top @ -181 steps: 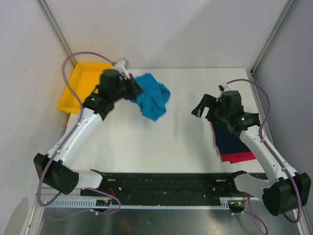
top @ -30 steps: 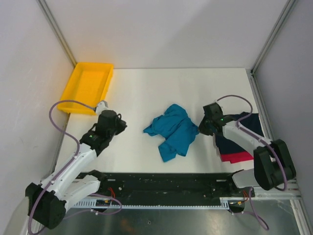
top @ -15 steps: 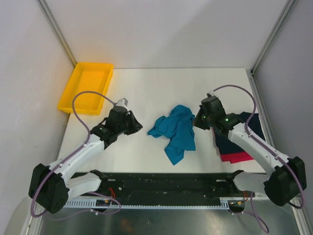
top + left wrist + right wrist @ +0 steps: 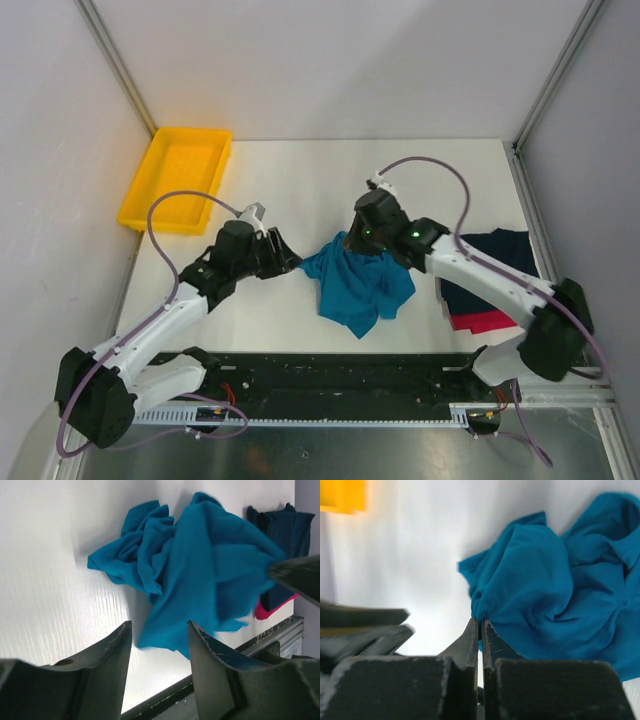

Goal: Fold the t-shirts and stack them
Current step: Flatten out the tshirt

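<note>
A crumpled teal-blue t-shirt (image 4: 358, 285) lies in the middle of the table near the front. My right gripper (image 4: 352, 245) is at its far edge, shut on a pinched fold of the teal-blue t-shirt (image 4: 545, 580), with the cloth bunched at the tips of the right gripper (image 4: 480, 622). My left gripper (image 4: 290, 262) is just left of the shirt, open. In the left wrist view the left gripper (image 4: 160, 626) holds nothing, and the teal-blue t-shirt (image 4: 200, 565) is ahead of it. A dark navy t-shirt (image 4: 498, 252) lies on a red-pink one (image 4: 490, 322) at the right.
A yellow tray (image 4: 180, 180) stands at the back left corner, and its corner also shows as the yellow tray (image 4: 342, 495) in the right wrist view. The black rail of the arm bases (image 4: 340, 375) runs along the table's front edge. Grey walls enclose the table.
My right gripper has moved left and pulled the teal-blue t-shirt along with it. My left gripper has opened and swung right, up to the shirt's left edge.
</note>
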You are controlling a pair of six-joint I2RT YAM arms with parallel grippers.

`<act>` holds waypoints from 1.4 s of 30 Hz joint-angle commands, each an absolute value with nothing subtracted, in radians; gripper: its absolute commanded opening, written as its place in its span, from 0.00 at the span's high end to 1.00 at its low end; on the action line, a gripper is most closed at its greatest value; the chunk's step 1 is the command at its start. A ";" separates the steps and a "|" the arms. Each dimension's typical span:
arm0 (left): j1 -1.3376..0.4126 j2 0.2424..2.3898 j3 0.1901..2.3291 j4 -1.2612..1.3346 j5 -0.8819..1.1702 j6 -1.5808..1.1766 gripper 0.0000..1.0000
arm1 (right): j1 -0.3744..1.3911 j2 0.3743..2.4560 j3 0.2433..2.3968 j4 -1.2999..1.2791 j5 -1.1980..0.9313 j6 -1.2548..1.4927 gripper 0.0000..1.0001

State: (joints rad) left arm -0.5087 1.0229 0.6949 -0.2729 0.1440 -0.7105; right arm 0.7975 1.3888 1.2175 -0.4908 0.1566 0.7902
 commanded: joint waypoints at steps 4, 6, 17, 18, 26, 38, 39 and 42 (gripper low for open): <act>-0.553 1.036 0.654 -0.253 0.210 -0.707 0.44 | 0.780 1.531 1.218 -0.431 0.091 0.799 0.95; -0.573 1.045 0.649 -0.252 0.212 -0.704 0.43 | 0.779 1.534 1.218 -0.444 0.094 0.800 0.78; -0.720 1.190 0.690 -0.238 0.188 -0.683 0.42 | 0.740 1.282 1.115 -0.627 0.201 0.788 0.40; -0.731 1.205 0.696 -0.237 0.182 -0.685 0.42 | 0.743 1.248 1.078 -0.631 0.200 0.793 0.41; -0.806 1.340 0.737 -0.210 0.160 -0.704 0.38 | 0.898 1.069 0.817 -0.623 0.216 0.876 0.41; -0.880 1.476 0.808 -0.195 0.081 -0.751 0.42 | 1.036 1.258 0.769 -0.560 0.316 0.891 0.39; -0.879 1.481 0.809 -0.196 0.063 -0.757 0.44 | 1.032 1.271 0.769 -0.557 0.322 0.891 0.41; -0.876 1.482 0.808 -0.199 0.013 -0.775 0.59 | 1.013 1.290 0.769 -0.561 0.341 0.893 0.53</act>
